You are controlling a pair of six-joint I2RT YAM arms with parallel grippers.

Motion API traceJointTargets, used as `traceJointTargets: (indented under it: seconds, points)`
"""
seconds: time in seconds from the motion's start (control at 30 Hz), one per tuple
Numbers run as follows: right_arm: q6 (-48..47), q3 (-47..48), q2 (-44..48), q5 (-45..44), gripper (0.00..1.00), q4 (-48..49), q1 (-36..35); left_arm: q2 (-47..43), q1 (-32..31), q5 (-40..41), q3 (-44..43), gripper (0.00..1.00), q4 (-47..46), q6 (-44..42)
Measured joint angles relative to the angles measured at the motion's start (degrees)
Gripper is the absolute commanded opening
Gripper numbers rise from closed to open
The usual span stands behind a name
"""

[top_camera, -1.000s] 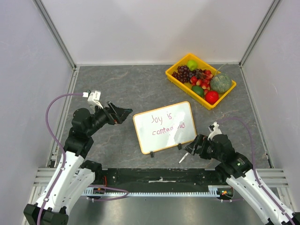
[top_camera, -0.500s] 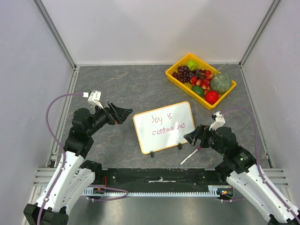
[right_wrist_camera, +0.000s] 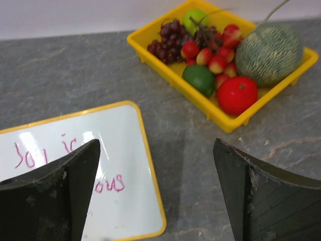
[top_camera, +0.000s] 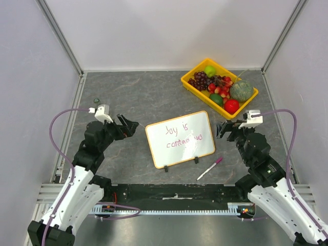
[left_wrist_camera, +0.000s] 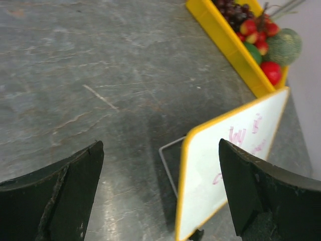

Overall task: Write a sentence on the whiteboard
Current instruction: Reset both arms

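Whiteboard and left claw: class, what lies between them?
Nothing. The top view shows only bare grey tabletop between the left claw and the whiteboard. The left wrist view agrees.

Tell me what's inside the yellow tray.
The yellow tray holds dark grapes, a green apple, small red fruits, a green lime, a red round fruit and a netted melon. The fruit covers the tray floor, so anything underneath is hidden.

Glossy whiteboard (top_camera: 179,139), matt grey stone-patterned table (top_camera: 138,97), smooth yellow plastic tray (right_wrist_camera: 168,73)
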State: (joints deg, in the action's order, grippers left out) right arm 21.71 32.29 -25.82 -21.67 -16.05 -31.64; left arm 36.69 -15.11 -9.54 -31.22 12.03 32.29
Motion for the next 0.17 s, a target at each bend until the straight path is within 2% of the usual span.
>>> traceJointTargets:
  seconds: [0.1,0.17]
  points:
    - [-5.42,-2.6,0.7,-2.99,0.98,6.56,0.0,-0.74,-0.02,4.26,1.38,0.92,0.83,-0.81]
    - [-7.87,-5.95,1.31,-5.49,0.98,10.1,0.0,-1.92,-0.02,6.49,2.64,0.93,0.79,-1.51]
